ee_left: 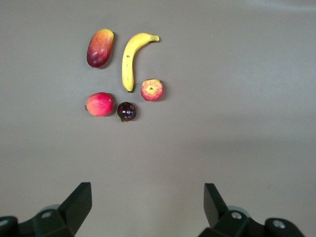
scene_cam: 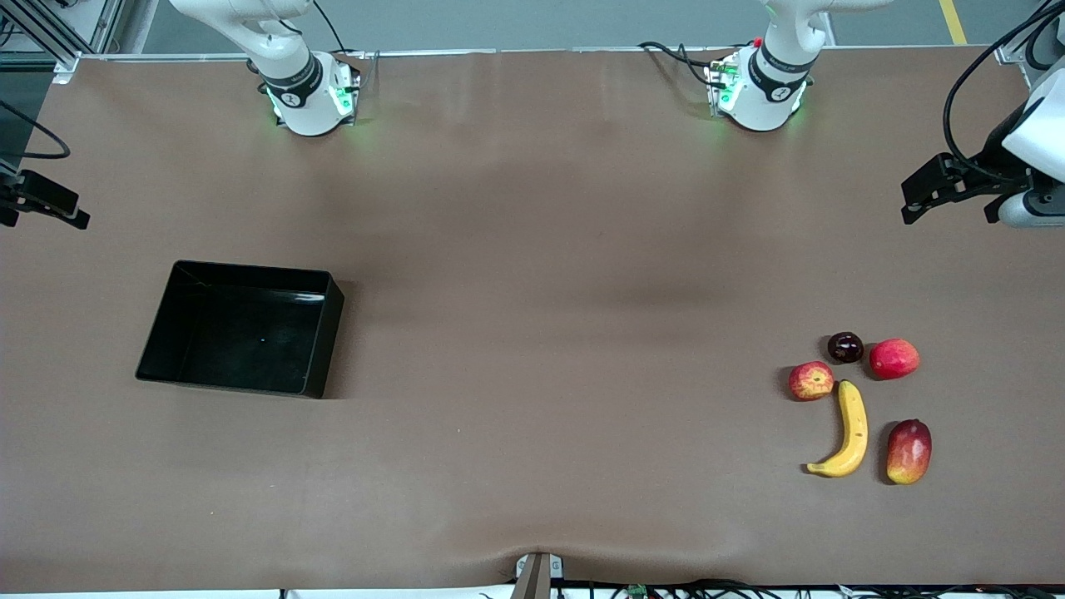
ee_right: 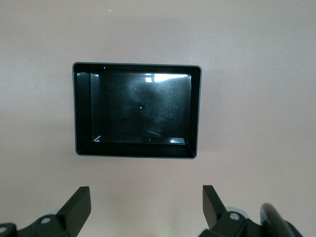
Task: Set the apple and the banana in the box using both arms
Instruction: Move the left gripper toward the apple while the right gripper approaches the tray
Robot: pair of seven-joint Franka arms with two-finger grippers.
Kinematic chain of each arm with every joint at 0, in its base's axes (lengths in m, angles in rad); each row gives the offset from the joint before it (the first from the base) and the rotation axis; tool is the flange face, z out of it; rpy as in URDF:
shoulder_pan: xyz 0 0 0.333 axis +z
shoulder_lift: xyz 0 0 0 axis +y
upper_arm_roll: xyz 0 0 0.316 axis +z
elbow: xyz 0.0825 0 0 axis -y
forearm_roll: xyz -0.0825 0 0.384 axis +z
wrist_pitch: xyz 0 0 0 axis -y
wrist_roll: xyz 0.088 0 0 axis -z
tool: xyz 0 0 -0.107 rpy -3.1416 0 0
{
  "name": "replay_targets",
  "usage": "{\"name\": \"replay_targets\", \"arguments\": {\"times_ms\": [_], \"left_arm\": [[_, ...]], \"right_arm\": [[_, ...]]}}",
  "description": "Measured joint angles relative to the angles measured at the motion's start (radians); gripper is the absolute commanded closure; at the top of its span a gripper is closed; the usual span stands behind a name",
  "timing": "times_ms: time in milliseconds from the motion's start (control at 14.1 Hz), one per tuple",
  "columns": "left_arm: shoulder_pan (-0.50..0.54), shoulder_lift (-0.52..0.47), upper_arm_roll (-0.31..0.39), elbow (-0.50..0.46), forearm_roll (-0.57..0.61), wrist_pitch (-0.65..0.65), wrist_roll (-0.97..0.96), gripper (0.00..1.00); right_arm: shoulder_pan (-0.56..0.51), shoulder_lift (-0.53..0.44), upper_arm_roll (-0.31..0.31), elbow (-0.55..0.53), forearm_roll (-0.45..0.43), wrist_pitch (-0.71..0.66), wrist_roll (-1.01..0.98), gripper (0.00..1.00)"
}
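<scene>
The apple [scene_cam: 811, 380] [ee_left: 152, 90], red with yellow streaks, lies toward the left arm's end of the table. It sits beside the tip of the curved yellow banana [scene_cam: 850, 428] [ee_left: 129, 59]. The black box [scene_cam: 331, 337] [ee_right: 195, 113] stands empty toward the right arm's end. My left gripper [scene_cam: 915, 200] [ee_left: 148, 197] hangs open high over bare table short of the fruit, holding nothing. High above the table at the box's end, my right gripper [scene_cam: 50, 208] [ee_right: 146, 200] is open and empty too.
A smooth red round fruit [scene_cam: 894, 358] [ee_left: 99, 104] and a small dark round fruit [scene_cam: 845, 347] [ee_left: 126, 111] lie just farther from the front camera than the apple. A red-yellow mango [scene_cam: 908, 451] [ee_left: 100, 47] lies beside the banana. Brown table stretches between box and fruit.
</scene>
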Motion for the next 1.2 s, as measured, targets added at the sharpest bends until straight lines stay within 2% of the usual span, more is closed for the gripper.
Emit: {"name": "replay_targets", "arguments": {"times_ms": [566, 1204], "left_arm": [[-0.001, 0.013, 0.0, -0.004, 0.0, -0.002, 0.0, 0.0], [0.0, 0.214, 0.001, 0.021, 0.0, 0.059, -0.002, 0.0]], "right_arm": [[-0.001, 0.03, 0.0, 0.002, -0.001, 0.004, 0.0, 0.0], [-0.12, 0.228, -0.005, 0.006, 0.002, 0.047, -0.006, 0.0]]}}
